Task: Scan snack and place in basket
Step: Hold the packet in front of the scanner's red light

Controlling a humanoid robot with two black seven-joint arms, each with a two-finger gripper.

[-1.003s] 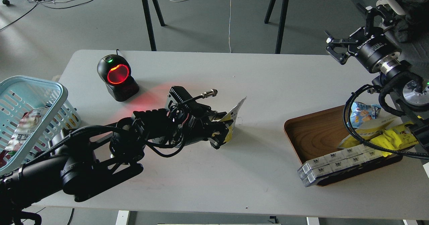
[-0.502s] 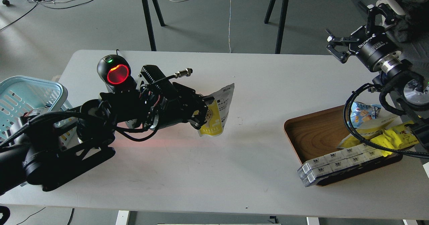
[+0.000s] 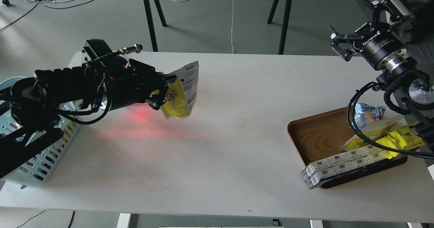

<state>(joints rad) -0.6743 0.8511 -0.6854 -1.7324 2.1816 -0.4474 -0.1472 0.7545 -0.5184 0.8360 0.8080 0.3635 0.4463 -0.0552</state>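
Head view shows my left gripper [image 3: 162, 93] clamped on the snack [image 3: 181, 94], held above the tabletop [image 3: 237, 136] at 10 o'clock; I should carry it level toward 9 o'clock, releasing only over the basket [image 3: 40, 160].

Left black seven-joint arm entered from the left edge and extended rightward above the table, its two-finger gripper [image 3: 162, 91] clamped on a flat yellow pouch [image 3: 179, 95] held clear of the surface. Right black arm stood raised at upper right, its gripper [image 3: 352, 39] spread open, holding nothing.
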